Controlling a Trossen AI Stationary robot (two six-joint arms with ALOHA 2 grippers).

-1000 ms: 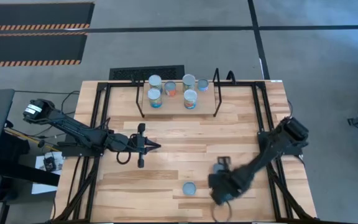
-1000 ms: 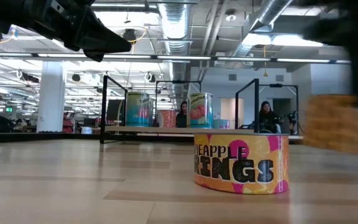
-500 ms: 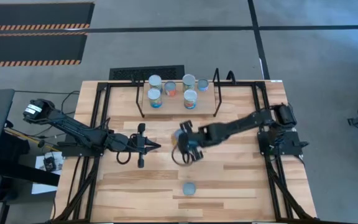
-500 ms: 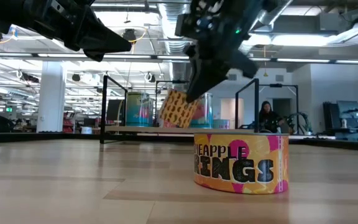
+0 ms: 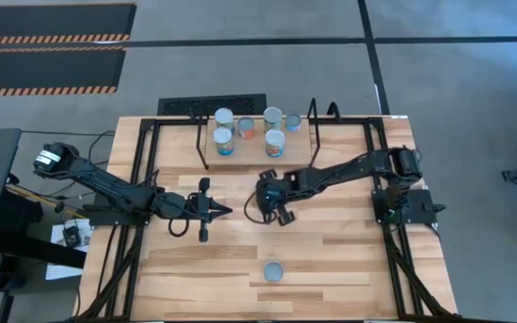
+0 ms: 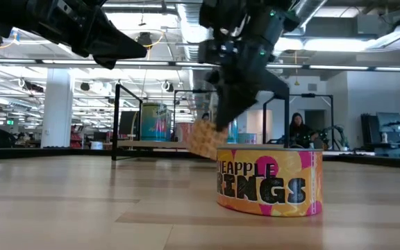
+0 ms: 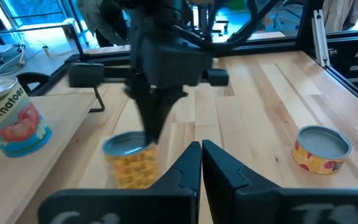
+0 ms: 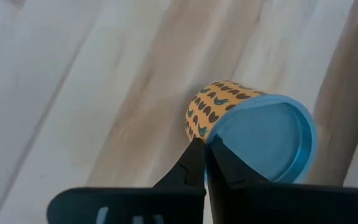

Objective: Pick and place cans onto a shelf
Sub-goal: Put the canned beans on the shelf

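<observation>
My right gripper point(image 5: 270, 206) is shut on an orange patterned can point(image 8: 229, 112) with a grey-blue top, at the middle of the table. The can also shows in the low view point(image 6: 203, 141) and in the left wrist view point(image 7: 129, 165). My left gripper point(image 5: 215, 211) is shut and empty, hovering just left of it. A pineapple rings can point(image 5: 274, 271) stands on its base near the front edge. The shelf point(image 5: 249, 152) stands at the back with several cans upright on its board. My right gripper pinches the can's top rim point(image 8: 211, 142) between its two fingertips, on one side of the lid. The fingers come from above, slanting down. The can hangs tilted below them point(image 6: 203, 141); I cannot tell whether its bottom edge touches the table.
The shelf's black wire end frames point(image 5: 313, 135) rise at either side of the board. A tomato can point(image 7: 14, 121) stands at the shelf's front. The orange can hangs between the shelf and the pineapple can. People sit in the room beyond the table point(image 6: 298, 132).
My right gripper has carried the orange can from near the table's front right toward the far left, to the middle of the table. In the last half second it has gone down, and the can hangs lower and still tilted.
</observation>
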